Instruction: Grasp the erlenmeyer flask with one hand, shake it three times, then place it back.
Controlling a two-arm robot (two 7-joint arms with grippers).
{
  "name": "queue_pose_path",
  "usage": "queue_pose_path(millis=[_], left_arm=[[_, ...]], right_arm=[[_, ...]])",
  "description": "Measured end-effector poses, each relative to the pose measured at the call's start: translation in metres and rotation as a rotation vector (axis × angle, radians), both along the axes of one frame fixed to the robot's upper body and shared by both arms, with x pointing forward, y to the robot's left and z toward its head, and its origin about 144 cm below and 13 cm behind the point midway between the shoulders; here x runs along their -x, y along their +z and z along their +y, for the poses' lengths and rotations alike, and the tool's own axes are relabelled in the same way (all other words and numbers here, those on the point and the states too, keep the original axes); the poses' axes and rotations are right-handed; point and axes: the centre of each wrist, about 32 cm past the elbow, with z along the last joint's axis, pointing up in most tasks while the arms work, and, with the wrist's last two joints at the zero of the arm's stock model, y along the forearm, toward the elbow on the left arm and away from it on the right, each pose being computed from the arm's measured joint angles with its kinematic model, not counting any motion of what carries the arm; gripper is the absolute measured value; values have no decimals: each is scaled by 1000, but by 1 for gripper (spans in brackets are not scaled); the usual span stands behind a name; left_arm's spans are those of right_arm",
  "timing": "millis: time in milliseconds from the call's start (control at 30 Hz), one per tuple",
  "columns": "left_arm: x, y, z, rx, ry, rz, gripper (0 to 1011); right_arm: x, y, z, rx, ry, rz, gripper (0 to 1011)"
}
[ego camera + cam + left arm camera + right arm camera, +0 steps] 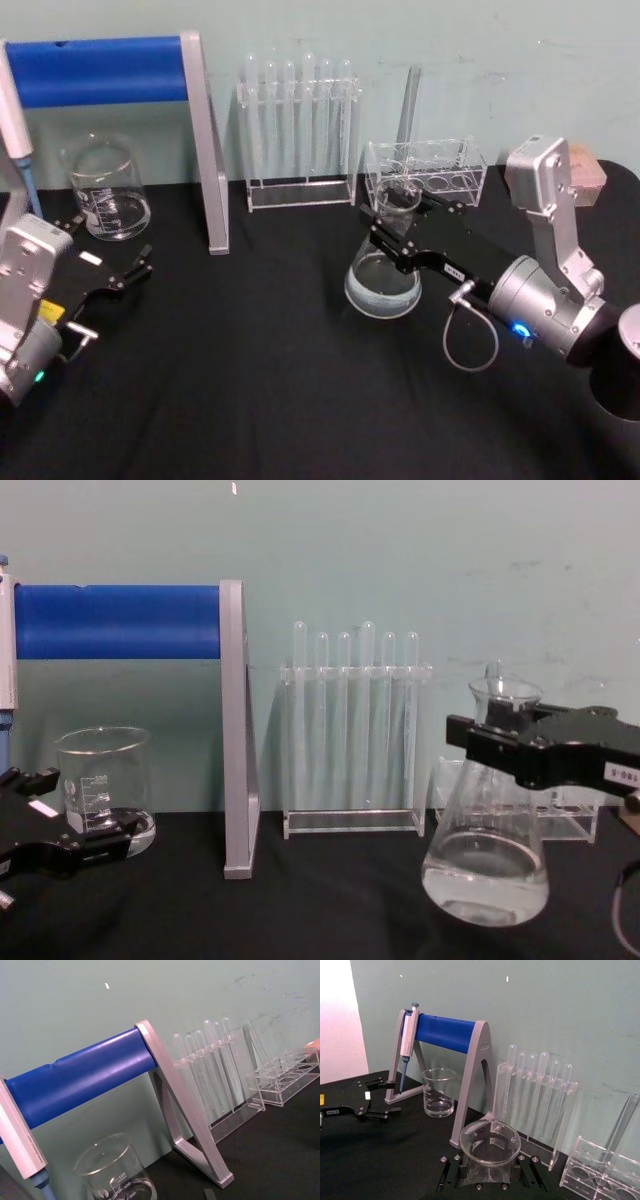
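Gripping erlenmeyer flask neck: right hand, bare table before it; left hand spread.

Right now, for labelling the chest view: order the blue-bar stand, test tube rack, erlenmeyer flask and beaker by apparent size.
1. blue-bar stand
2. test tube rack and erlenmeyer flask, held in the right gripper: alike, and the flask is nearer, so unranked
3. beaker, by the parked left gripper

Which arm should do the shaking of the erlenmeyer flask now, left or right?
Right. The right gripper sits around the neck of the erlenmeyer flask, while the left gripper rests far off beside the beaker, on the other side of the pipette stand.
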Motion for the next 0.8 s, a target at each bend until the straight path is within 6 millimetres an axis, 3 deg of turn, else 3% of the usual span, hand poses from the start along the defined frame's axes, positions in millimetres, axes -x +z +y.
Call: queue_pose_path(millis=[800], left_arm=[[0,0,0,0,0,0,1001]], right_arm=[[0,-28,3,3,20,7,456]])
